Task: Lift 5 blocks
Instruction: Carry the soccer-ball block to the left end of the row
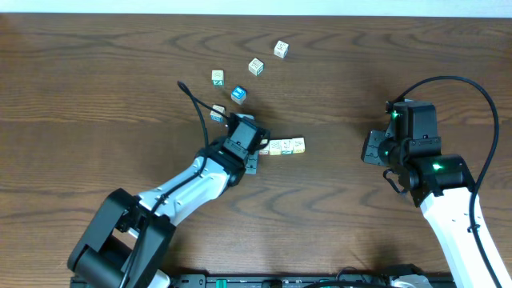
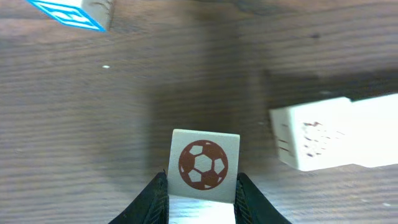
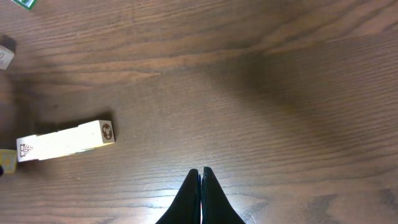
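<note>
The left pincer [image 2: 202,185] is pinching one cube [image 2: 203,163], a black finger [image 2: 152,202] against each side. The cube is cream-white, and the face I can see carries a brick-red football. Whether it sits on the table [image 1: 360,64] or hangs just above it, I can't tell.

Just beside it, with a gap of bare wood between them, is a row [image 2: 336,134] of the same cream cubes, butted end to end. The seams are too faint for a sure count, but it looks like three or four. From the right wrist, the end face of the row shows a small round dark print.

Further out on the far side there are three loose cubes, each apart from the others: one [image 1: 281,50], two [image 1: 255,66], three [image 1: 218,77], the last with a green print. Between those and the pincer is one blue-topped cube [image 1: 238,94], and one teal-edged cube [image 1: 217,114] sits partly under the arm's cable.

The right pincer [image 3: 202,177] is well apart from all of this. Its fingers are pressed together on nothing, above plain wood.
</note>
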